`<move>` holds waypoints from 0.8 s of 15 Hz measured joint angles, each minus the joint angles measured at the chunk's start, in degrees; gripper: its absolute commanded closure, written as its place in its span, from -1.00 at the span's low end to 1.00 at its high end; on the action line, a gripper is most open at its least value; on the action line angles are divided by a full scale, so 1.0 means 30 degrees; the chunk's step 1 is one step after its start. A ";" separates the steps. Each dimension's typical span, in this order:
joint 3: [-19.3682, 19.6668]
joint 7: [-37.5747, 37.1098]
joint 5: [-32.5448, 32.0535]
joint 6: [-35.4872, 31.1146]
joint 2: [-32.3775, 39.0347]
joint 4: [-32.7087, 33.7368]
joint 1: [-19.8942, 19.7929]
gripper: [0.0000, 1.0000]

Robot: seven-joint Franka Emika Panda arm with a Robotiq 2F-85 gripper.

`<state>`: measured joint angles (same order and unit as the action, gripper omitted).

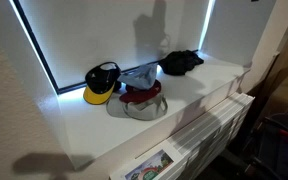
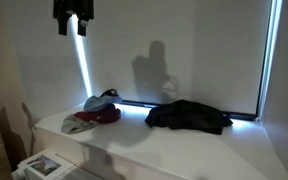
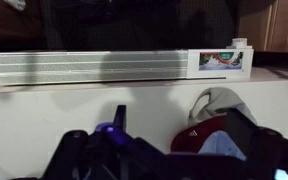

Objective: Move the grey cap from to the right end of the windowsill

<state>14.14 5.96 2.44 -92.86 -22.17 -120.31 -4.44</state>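
The grey cap [image 1: 132, 110] lies at the front of a pile of caps on the white windowsill [image 1: 209, 80], partly under a red cap [image 1: 144, 96]. It also shows in an exterior view [image 2: 78, 126] and in the wrist view [image 3: 224, 102]. A light blue-grey cap [image 1: 139, 75] lies behind the red one. My gripper [image 2: 74, 24] hangs high above the pile, open and empty. In the wrist view its dark fingers [image 3: 182, 116] frame the red cap [image 3: 197, 134] from above.
A black and yellow cap [image 1: 102, 84] sits beside the pile by the window. A black garment [image 1: 181, 62] lies further along the sill, also seen in an exterior view [image 2: 189, 116]. A white radiator [image 1: 209, 130] runs below the sill, with a picture label [image 3: 216, 60] on it.
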 measured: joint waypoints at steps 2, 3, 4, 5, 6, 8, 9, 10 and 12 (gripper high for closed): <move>0.0000 -0.0004 -0.0001 0.0000 0.0000 0.0000 0.0000 -1.00; 0.0000 -0.0004 -0.0002 0.0000 -0.0001 0.0000 0.0000 -1.00; 0.0000 -0.0004 -0.0002 0.0000 0.0000 0.0000 0.0000 -1.00; 0.0000 -0.0005 -0.0002 0.0000 -0.0001 0.0000 0.0000 -1.00; 0.0000 -0.0005 -0.0002 0.0000 -0.0001 0.0000 0.0001 -1.00; 0.0000 -0.0006 -0.0002 0.0000 -0.0001 0.0000 0.0000 -1.00; 0.0000 -0.0006 -0.0002 0.0000 -0.0001 0.0000 0.0001 -1.00; -0.0026 -0.0006 -0.0002 0.0000 -0.0001 0.0000 -0.0018 -1.00; -0.0085 -0.0534 0.0466 -0.0150 0.0114 0.0199 -0.0062 -1.00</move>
<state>13.88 4.36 3.83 -93.31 -21.83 -119.72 -4.63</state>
